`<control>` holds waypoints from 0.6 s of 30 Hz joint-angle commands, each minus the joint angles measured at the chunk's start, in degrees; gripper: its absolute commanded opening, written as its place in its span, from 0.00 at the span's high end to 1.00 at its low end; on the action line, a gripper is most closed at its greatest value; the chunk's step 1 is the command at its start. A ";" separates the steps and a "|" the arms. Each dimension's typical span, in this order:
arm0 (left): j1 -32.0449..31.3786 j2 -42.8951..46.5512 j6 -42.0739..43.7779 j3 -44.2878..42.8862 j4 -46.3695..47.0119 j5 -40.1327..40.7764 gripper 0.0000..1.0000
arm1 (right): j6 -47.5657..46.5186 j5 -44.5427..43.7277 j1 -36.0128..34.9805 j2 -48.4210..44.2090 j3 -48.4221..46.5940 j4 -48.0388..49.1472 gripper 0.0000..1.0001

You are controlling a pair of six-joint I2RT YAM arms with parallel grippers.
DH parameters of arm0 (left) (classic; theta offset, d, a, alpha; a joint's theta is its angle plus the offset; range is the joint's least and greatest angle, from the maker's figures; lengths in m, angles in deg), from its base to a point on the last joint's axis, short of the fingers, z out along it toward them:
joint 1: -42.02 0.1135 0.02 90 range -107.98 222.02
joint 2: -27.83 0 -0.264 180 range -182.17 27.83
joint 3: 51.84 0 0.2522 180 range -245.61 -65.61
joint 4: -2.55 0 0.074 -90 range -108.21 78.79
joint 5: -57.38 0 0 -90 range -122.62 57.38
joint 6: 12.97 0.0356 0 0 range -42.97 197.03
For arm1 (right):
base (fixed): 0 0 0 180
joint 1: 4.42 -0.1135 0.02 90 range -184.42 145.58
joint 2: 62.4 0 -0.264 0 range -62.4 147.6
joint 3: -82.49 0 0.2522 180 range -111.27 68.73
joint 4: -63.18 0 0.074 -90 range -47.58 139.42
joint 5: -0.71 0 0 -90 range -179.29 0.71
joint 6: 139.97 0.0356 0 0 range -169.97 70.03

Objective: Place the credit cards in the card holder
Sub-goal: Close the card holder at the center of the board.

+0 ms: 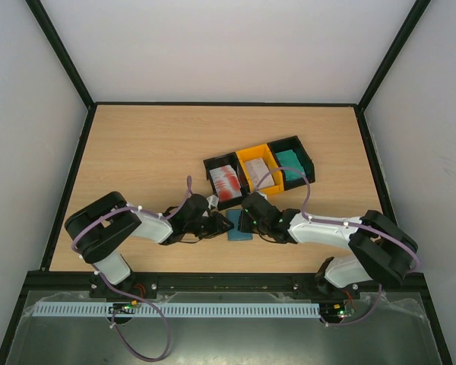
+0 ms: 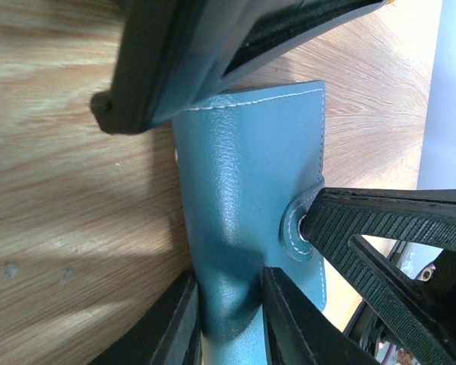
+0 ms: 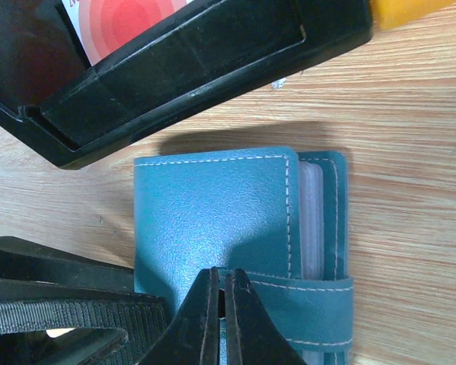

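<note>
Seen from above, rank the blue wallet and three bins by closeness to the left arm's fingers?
1. The card holder, pinched in the left fingers.
2. The left black bin, with red-and-white cards, behind.
3. The yellow bin, further right.
4. The right black bin, with green cards.

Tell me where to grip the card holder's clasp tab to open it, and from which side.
Pinch the clasp tab at its free, snapped end, coming down from above. It lies flat and its other end wraps the card holder's open edge, so only that end lifts. The right gripper is shut there; the left gripper pinches the holder's edge.
</note>
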 commanded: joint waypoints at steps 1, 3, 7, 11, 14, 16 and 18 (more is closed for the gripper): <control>-0.77 -3.06 1.00 0.21 -3.65 1.55 0.74 | -0.92 4.63 -0.64 1.98 2.39 -3.95 0.98; -0.75 -3.18 0.97 0.04 -3.68 1.55 0.74 | -0.97 4.95 -0.79 2.14 3.10 -4.04 0.98; -0.79 -3.52 1.02 -0.01 -3.74 1.55 0.74 | -0.71 4.79 -1.78 3.26 4.28 -4.14 0.98; -0.81 -3.59 0.93 0.00 -3.95 1.60 0.74 | 0.05 3.77 -3.31 4.32 5.73 -3.61 0.98; -0.82 -3.69 0.93 -0.26 -4.34 1.84 0.74 | 1.22 2.73 -4.65 4.98 7.57 -3.08 0.98; -0.84 -3.75 0.93 -0.40 -4.84 2.06 0.75 | 2.34 2.11 -5.64 4.86 8.87 -2.46 0.98; -0.81 -3.86 0.92 -0.41 -5.19 2.49 0.76 | 3.53 1.39 -6.70 4.85 10.07 -2.18 0.98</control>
